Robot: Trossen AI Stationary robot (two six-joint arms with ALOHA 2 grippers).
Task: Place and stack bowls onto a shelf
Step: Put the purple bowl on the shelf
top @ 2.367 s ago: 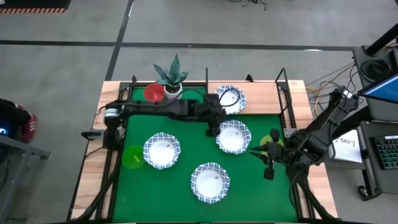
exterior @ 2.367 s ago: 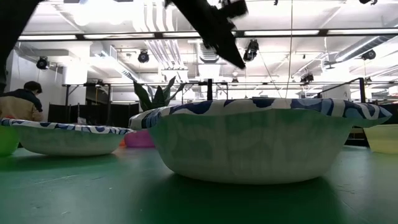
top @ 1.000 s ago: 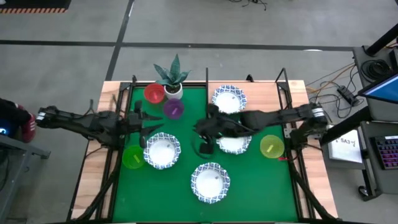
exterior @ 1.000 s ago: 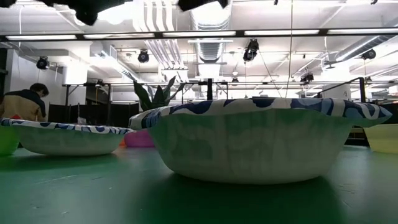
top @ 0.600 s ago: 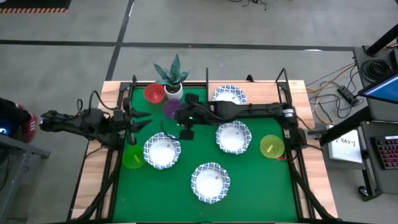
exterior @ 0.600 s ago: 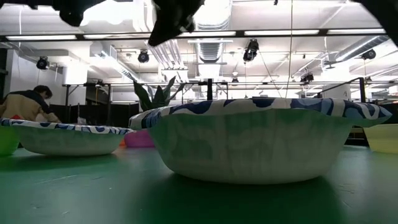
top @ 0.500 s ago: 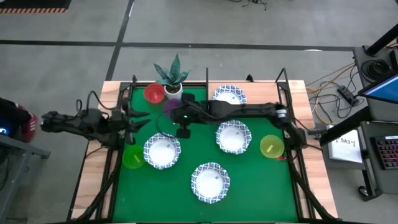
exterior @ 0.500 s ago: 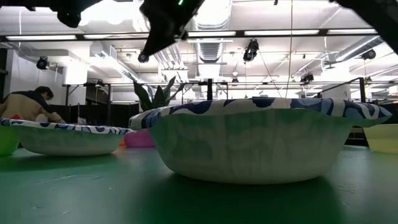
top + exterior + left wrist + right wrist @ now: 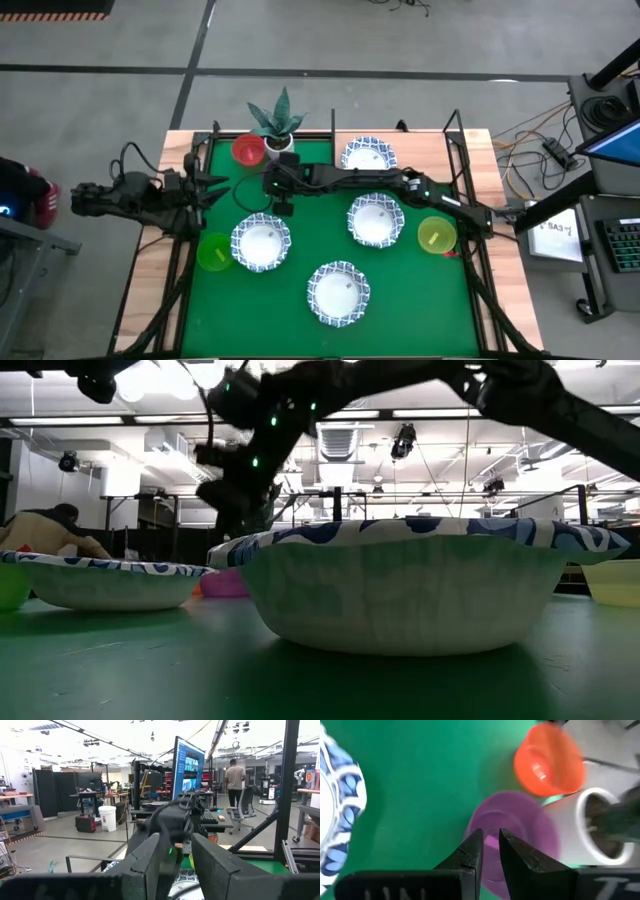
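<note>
Bowls are what I'm sorting, and none is stacked yet. The table (image 9: pixel 150 270) is pale wood under a big, matte green mat (image 9: pixel 300 310). The shelf (image 9: pixel 425 160), a flat board of light wood in a thin black frame, lies at the back right; one patterned bowl (image 9: pixel 368 157) appears to sit at its near end, though I can't be sure it's fully on.

Three more wide white bowls with blue wavy rims rest on the mat: left (image 9: pixel 260 243), front (image 9: pixel 337 290) and right (image 9: pixel 375 220). They look thin-walled and light, like paper or moulded pulp, shallow with flared sides, so they should nest easily.

The small plain bowls look like smooth plastic: green (image 9: pixel 212 252) by the left white bowl, yellow-green (image 9: pixel 436 236) on the right, red (image 9: pixel 547 760) and purple (image 9: pixel 515 835) just beside the plant pot (image 9: pixel 600 825).

I judge the step in hand is the approach to the purple bowl. The right gripper (image 9: pixel 489 836) hangs over its near rim, fingers (image 9: pixel 472 850) parted only by a narrow slit and holding nothing. Next I'd need to widen them, drop one finger inside the wall, pinch, and avoid the pot and the red bowl.

The left gripper (image 9: pixel 207 186) waits at the mat's left edge, fingers moderately apart, empty.
</note>
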